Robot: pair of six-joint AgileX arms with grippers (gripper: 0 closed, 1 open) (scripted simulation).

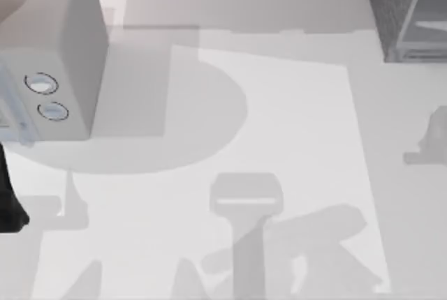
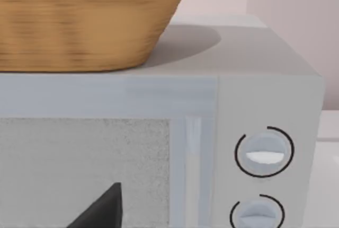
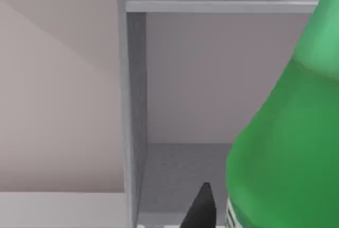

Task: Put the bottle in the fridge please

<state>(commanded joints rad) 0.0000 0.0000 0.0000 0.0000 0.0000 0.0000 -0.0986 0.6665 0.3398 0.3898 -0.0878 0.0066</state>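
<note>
Bottle (image 3: 286, 143): green plastic, close against the right gripper's one visible fingertip (image 3: 201, 209), before the fridge (image 3: 175, 79) opening and shelf. Jaws apparently pinching it, though contact was hidden. Likely light, smooth, slippery; best held mid-body. Left gripper parked facing the dialled box (image 2: 265, 154); its jaw state indeterminable.

You have open table (image 1: 293, 139) between the dialled box (image 1: 77, 56) at left and the fridge (image 1: 408, 14) at far right.
</note>
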